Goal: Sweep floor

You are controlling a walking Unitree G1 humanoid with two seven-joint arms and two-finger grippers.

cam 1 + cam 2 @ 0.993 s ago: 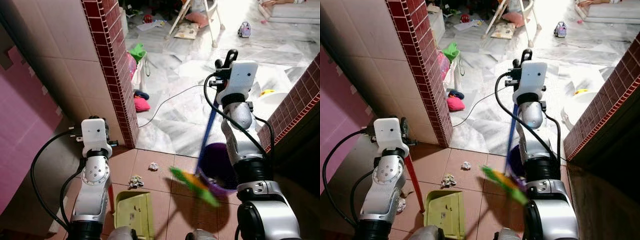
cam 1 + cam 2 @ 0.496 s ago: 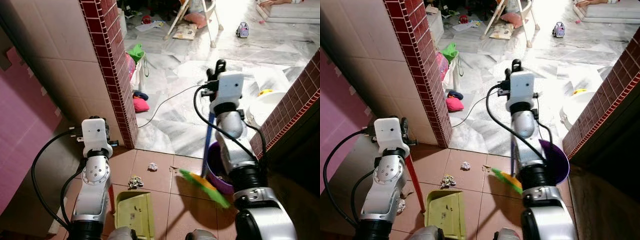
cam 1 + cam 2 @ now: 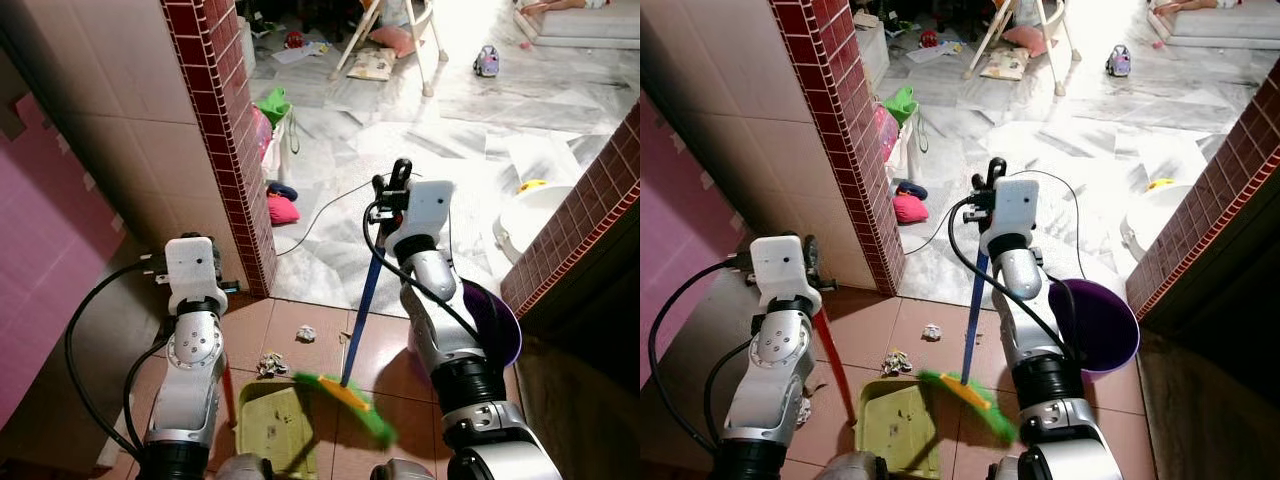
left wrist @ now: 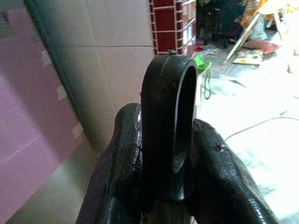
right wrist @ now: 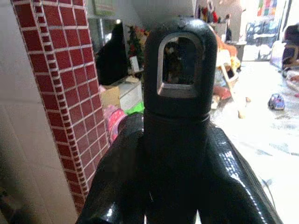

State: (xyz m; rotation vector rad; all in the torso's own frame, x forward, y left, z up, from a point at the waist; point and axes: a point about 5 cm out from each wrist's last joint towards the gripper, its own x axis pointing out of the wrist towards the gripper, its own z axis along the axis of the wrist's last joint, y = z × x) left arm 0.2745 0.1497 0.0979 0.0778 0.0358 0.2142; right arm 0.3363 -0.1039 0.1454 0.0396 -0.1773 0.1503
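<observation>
Right pincer (image 5: 175, 154) clamping blue-handled green broom (image 3: 345, 392) beside yellow-green plastic dustpan (image 3: 890, 428); left pincer (image 4: 170, 154) gripping the dustpan's red handle (image 3: 833, 362).

Tiled floor (image 3: 300, 350); paper scraps (image 3: 271, 364); green dustpan (image 3: 268, 428).

Blue-handled broom (image 3: 362, 305) leans tilted, its green bristles blurred just right of the yellow-green dustpan (image 3: 890, 425) on the brown tile floor (image 3: 310, 350). Two crumpled trash bits (image 3: 270, 364) sit just past the pan.

One broom (image 3: 362, 300), one dustpan (image 3: 268, 430), two litter scraps (image 3: 306, 334) (image 3: 270, 364), one purple basin (image 3: 497, 322).
</observation>
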